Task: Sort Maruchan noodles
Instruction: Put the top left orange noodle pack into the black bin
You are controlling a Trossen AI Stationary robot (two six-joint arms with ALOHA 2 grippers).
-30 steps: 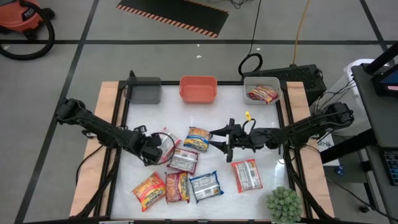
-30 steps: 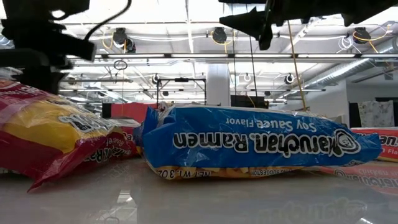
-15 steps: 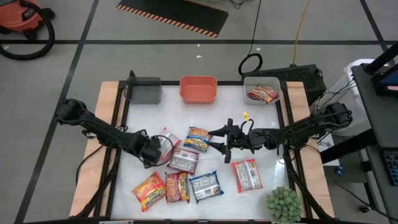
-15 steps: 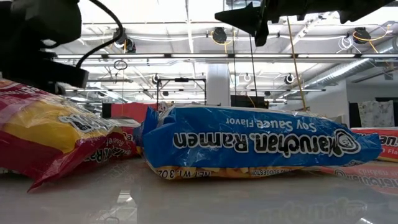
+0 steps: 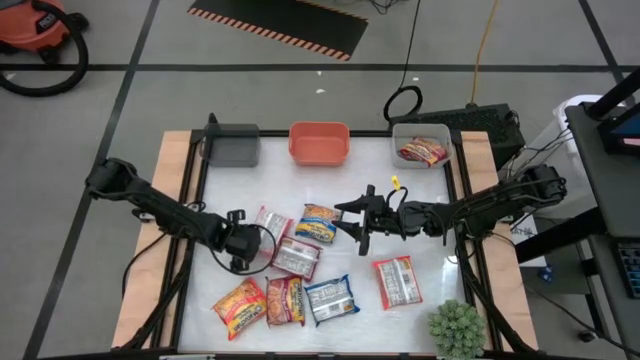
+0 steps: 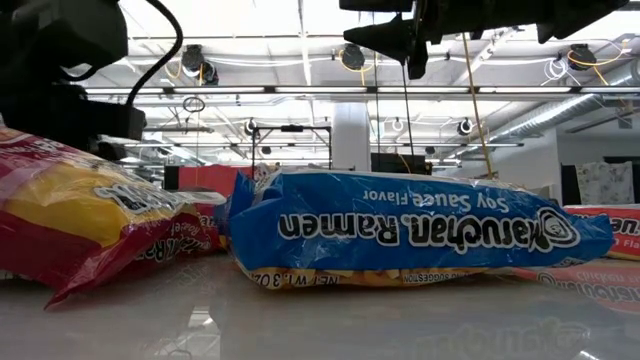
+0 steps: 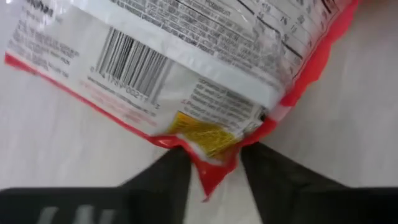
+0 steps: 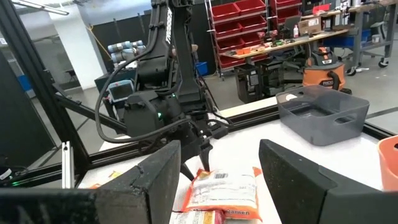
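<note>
My left gripper (image 5: pixel 250 238) is closing on a red-and-white noodle packet (image 5: pixel 270 223) left of the table's middle. That packet fills the left wrist view (image 7: pixel 186 62). My right gripper (image 5: pixel 352 222) hangs open above the table's middle, just right of an orange-yellow packet (image 5: pixel 318 222), and touches nothing. Several more packets lie flat toward the near edge: red-and-white (image 5: pixel 295 258), yellow-red (image 5: pixel 238 305), red (image 5: pixel 285 300), blue (image 5: pixel 330 298) and another red-and-white (image 5: pixel 397 280). The low view shows the blue packet (image 6: pixel 400 235) up close. My left gripper has the red-and-white packet's corner (image 7: pixel 208 165) between its two fingers (image 7: pixel 168 171), coming from the table's left. In the right wrist view that end (image 8: pixel 204 169) is not yet lifted, and the packet lies low against a neighbouring packet (image 8: pixel 205 214).
Three bins stand along the far edge: grey (image 5: pixel 233 147), orange-red (image 5: pixel 319 143) and a clear one (image 5: pixel 421 148) with a red packet inside. A green spiky plant (image 5: pixel 457 328) sits at the near right corner. Bare tabletop lies between the bins and the packets.
My left gripper has come down to the packet's corner. My right gripper has drifted a little toward the far edge, staying open.
</note>
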